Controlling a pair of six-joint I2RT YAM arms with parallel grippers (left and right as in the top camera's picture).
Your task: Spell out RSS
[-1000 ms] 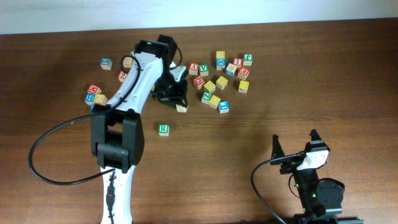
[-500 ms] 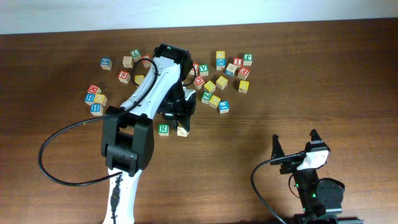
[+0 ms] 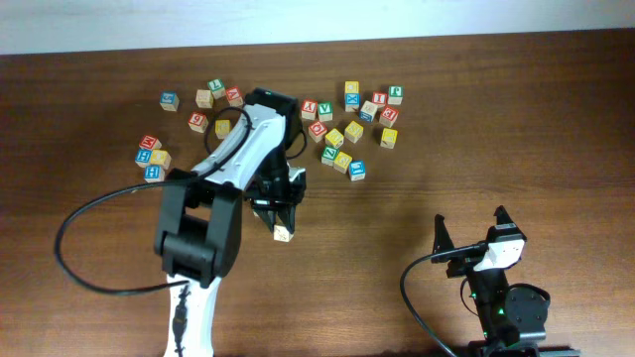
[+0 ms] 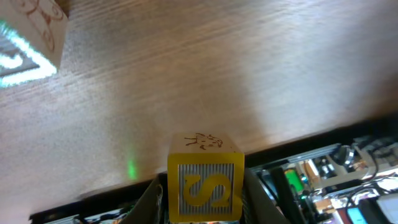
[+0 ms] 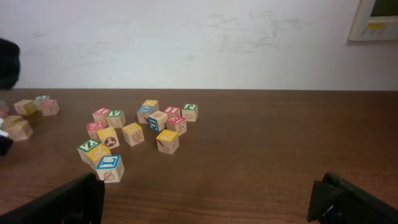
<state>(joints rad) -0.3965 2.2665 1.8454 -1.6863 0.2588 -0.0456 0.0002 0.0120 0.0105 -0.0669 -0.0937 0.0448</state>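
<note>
My left gripper [image 3: 282,226] is shut on a yellow cube with an S face [image 4: 205,186] and holds it low over the wood, in front of the cube pile. The held cube also shows in the overhead view [image 3: 283,235]. The green-and-white cube [image 4: 25,43] sits at the top left of the left wrist view, apart from the held cube; in the overhead view my left arm hides it. I cannot tell which yellow cube in the pile is the other S. My right gripper [image 3: 471,246] is open and empty at the front right.
A pile of mixed cubes [image 3: 352,124] lies at the back centre-right and also shows in the right wrist view [image 5: 134,134]. Smaller groups sit at the back left [image 3: 213,94] and left [image 3: 152,157]. The left arm's cable [image 3: 69,238] loops over the table's left.
My left gripper has carried the yellow S cube from the pile's edge toward the table's front, past where the green R cube sat. The right arm has not moved.
</note>
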